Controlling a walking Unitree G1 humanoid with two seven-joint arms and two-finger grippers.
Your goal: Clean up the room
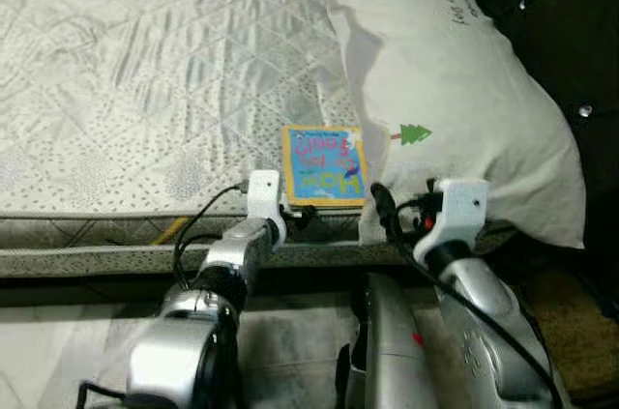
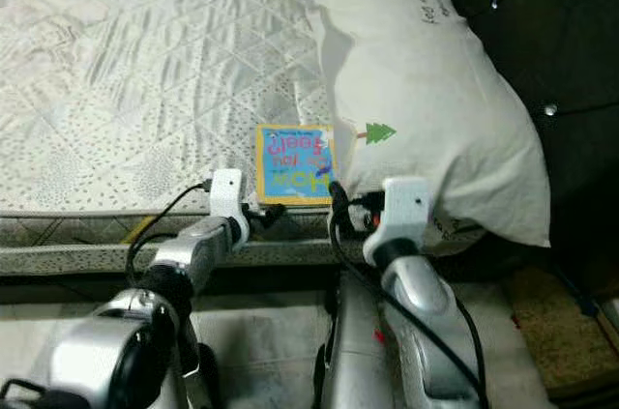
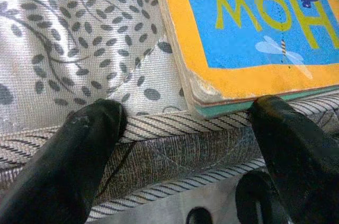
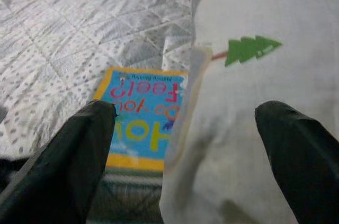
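A children's board book (image 1: 324, 165) with a blue cover and orange border lies flat at the near edge of the bed (image 1: 145, 80). My left gripper (image 3: 185, 115) is open at the mattress edge, its two black fingers (image 3: 87, 144) spanning the book's (image 3: 254, 28) near corner. A large white pillow (image 1: 455, 90) with a small green tree print lies to the right, overlapping the book's right side. My right gripper (image 4: 185, 128) is open, raised in front of the pillow (image 4: 254, 102) and the book (image 4: 143, 123).
The quilted silver bedspread covers the bed to the left and beyond. The mattress side (image 1: 87, 259) runs across below the book. Dark padded headboard (image 1: 551, 13) stands at the right. Pale floor (image 1: 58, 351) lies beside my arms.
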